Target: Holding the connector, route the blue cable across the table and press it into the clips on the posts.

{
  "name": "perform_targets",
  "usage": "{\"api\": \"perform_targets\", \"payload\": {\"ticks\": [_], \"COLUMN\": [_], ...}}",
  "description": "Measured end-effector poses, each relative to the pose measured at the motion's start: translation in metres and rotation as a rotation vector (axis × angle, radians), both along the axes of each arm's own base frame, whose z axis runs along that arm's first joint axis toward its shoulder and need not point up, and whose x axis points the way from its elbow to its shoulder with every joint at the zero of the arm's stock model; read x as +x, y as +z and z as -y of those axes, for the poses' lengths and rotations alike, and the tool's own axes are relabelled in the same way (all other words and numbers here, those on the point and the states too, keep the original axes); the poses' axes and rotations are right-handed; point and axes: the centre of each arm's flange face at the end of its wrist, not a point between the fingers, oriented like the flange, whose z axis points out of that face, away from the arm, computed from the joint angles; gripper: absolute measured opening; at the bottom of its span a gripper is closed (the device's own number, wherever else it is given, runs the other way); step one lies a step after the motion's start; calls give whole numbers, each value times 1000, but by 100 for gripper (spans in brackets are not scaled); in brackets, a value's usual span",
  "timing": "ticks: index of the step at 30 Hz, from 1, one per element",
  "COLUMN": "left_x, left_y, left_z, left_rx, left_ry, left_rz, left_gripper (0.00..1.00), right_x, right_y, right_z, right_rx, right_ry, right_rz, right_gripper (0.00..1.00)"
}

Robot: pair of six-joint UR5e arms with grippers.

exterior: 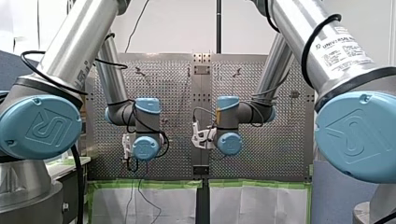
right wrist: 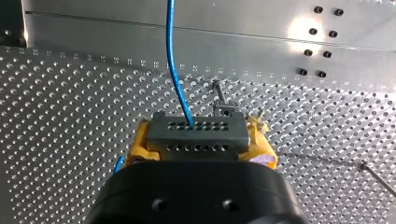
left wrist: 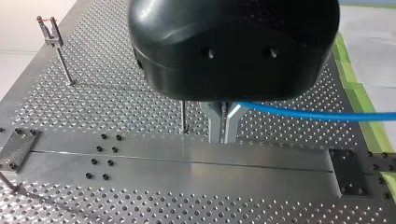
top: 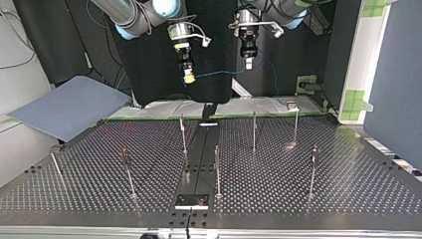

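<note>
The table [top: 348, 179] bristles with thin posts [top: 254, 130] topped by clips [left wrist: 49, 29]. Both grippers hang well above the table. My right gripper [right wrist: 198, 138] is clamped on the connector [right wrist: 196, 128] between yellow pads [right wrist: 140, 140]. My left gripper [left wrist: 223, 123] has its metal fingers [left wrist: 215, 126] pinched together on the cable [left wrist: 303, 112].

Likely trouble: coming down toward the table, an arm could bend a post, or a hard pull could drag the cable out of the connector. The cable runs from the connector to my left gripper, above the table, in none of the clips.
</note>
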Motion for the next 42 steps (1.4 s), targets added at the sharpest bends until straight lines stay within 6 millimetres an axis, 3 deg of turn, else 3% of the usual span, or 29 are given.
{"api": "perform_targets", "payload": {"ticks": [8,15,20,31,34,42], "left_x": [-2,-15,-18,-18,-19,-13], "left_y": [1,1,0,0,-3,5], "left_z": [-6,-29,-32,-32,-28,-27], "left_rx": [-1,28,38,40,41,35], "left_ry": [20,71,75,74,58,70], "left_rz": [-8,-62,-79,-81,-79,-71], "left_gripper": [0,0,0,0,0,0], "right_x": [2,-3,-8,-16,-15,4], "right_y": [-3,-31,-44,-52,-47,-9], "right_z": [0,-1,-6,-14,-12,-3], "right_rx": [4,61,102,169,172,147], "right_ry": [-5,-43,-48,-48,-47,-21], "right_rz": [-13,-80,-126,-199,-208,-166], "right_gripper": [0,0,0,0,0,0]}}
